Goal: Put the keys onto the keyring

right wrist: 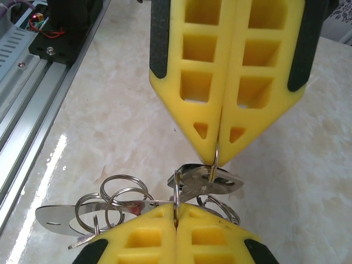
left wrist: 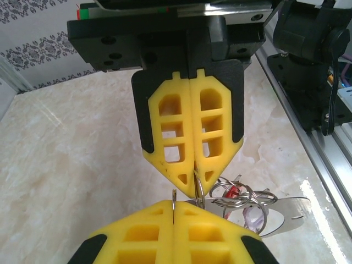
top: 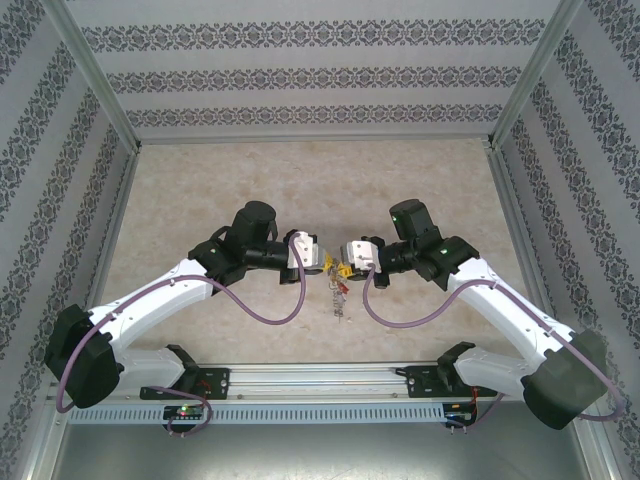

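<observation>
Item: keyring (left wrist: 242,193), silvery wire strung with smaller rings and flat metal pieces. The wire is pinched by left jaws and right jaws, both closed, tips facing.

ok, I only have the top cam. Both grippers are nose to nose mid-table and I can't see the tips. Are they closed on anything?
Observer: Yes. On the left wrist camera the left gripper is shut on a thin wire of the keyring.
Operator: And the right?
Observer: The right gripper is shut too, with a wire loop coming out of its tips. I can't tell whether it's the same loop.
Operator: Where's the rest of the bunch?
Observer: On the right wrist camera, several small rings and a flat metal plate stick out to one side of the tips.
</observation>
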Controlling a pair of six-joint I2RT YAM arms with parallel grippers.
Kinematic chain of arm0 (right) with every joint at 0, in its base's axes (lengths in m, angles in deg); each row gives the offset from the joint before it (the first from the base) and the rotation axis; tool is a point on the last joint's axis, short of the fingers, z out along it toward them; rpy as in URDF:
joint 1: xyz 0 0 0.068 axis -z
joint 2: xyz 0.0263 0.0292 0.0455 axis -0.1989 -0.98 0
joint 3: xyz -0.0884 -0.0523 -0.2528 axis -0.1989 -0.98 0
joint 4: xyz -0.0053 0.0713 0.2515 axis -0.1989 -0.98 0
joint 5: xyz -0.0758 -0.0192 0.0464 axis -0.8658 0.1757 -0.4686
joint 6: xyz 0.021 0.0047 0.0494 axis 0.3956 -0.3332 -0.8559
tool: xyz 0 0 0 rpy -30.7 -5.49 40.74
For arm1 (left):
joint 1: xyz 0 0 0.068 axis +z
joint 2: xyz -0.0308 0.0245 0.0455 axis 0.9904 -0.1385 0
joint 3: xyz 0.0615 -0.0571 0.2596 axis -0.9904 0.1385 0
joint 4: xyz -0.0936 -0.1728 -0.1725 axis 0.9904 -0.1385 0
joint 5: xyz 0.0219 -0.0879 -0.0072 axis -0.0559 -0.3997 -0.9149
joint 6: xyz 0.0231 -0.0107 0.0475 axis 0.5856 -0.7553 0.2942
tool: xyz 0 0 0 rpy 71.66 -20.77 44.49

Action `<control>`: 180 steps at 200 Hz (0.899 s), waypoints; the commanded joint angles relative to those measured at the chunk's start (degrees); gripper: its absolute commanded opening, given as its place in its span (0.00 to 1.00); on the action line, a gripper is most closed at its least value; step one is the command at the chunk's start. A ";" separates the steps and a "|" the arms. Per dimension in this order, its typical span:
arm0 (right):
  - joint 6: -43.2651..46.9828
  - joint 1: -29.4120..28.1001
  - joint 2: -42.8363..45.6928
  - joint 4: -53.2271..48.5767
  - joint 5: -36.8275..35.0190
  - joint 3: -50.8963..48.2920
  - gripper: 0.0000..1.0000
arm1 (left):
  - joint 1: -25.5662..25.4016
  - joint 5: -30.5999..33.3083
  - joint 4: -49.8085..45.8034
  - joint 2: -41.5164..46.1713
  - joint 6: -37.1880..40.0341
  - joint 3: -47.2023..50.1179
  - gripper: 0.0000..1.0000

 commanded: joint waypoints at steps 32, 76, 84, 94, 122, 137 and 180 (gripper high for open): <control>-1.00 0.64 -0.13 0.40 3.21 1.80 0.00 | -2.45 2.20 -3.76 -1.64 4.65 -1.71 0.00; -1.09 0.59 -0.62 -0.34 2.34 2.34 0.00 | -3.38 2.38 -2.95 -2.19 4.85 -1.81 0.00; -1.08 0.55 -0.53 -0.23 2.04 2.21 0.00 | -3.47 2.39 -2.57 -2.10 4.83 -1.83 0.00; -0.99 0.55 -0.49 -0.14 1.71 1.99 0.00 | -3.47 2.32 -2.52 -2.04 4.85 -2.13 0.00; -1.13 0.62 -0.19 0.32 0.41 1.63 0.00 | -3.51 2.29 -3.35 -1.95 5.66 -2.41 0.00; -1.51 0.72 -0.35 0.32 -0.15 1.77 0.00 | -3.68 3.34 -2.53 -1.28 6.05 -1.77 0.00; -2.71 1.17 -0.80 0.58 -0.48 1.95 0.00 | -4.80 5.15 -3.37 0.23 8.39 -1.24 0.00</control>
